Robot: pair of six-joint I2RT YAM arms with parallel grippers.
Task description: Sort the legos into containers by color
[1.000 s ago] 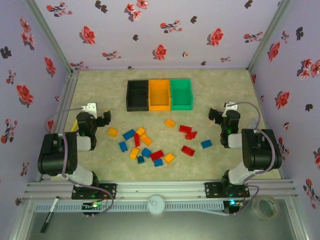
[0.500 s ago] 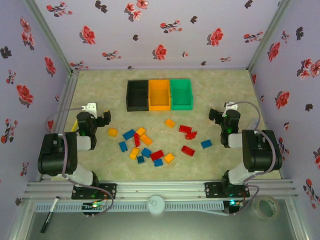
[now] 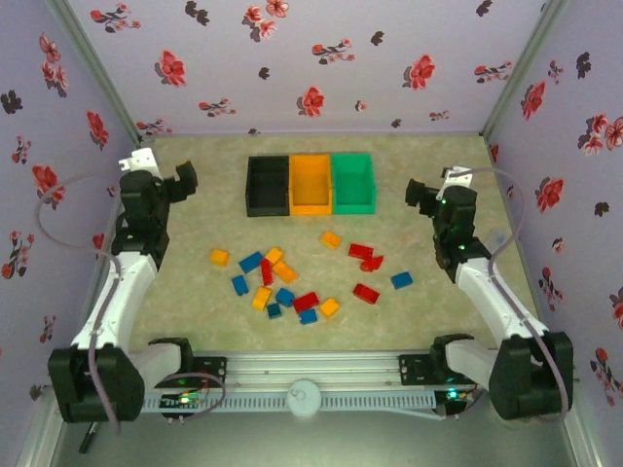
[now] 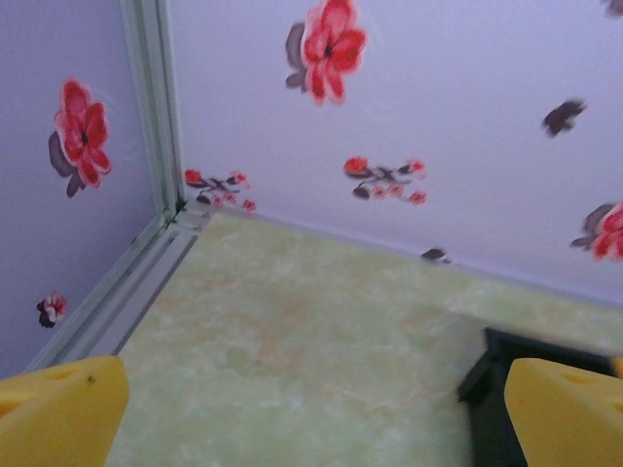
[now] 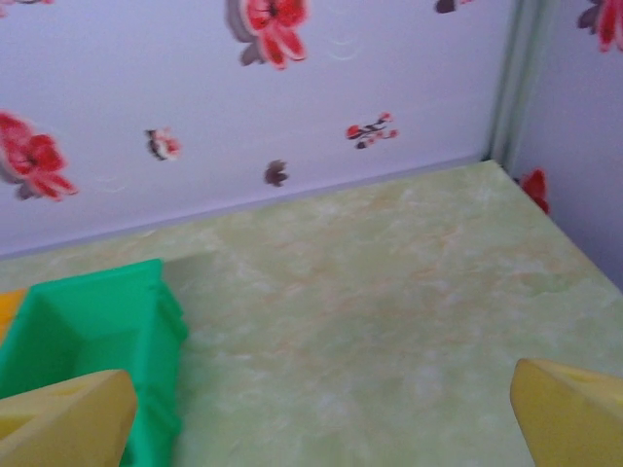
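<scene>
Several red, blue and yellow-orange legos (image 3: 292, 277) lie scattered on the table's middle, with an orange one (image 3: 220, 257) at the left and a blue one (image 3: 401, 280) at the right. Behind them stand the containers in a row: black (image 3: 267, 185), orange (image 3: 311, 183) and green (image 3: 352, 182). My left gripper (image 3: 185, 178) hangs open to the left of the black bin (image 4: 496, 389), its yellow fingers (image 4: 58, 413) wide apart over bare table. To the right of the green bin (image 5: 88, 331) my right gripper (image 3: 417, 195) is open too, with nothing between its fingers (image 5: 574, 413).
Flowered purple walls (image 3: 311, 58) close the table on three sides, with metal corner posts (image 4: 156, 117). A metal rail (image 3: 311, 368) with a white knob (image 3: 303, 397) runs along the near edge. Bare table lies between each gripper and the side walls.
Both arms have unfolded and reached toward the back. The left gripper moved up and left beside the black bin; the right gripper shifted slightly back. The legos have not moved.
</scene>
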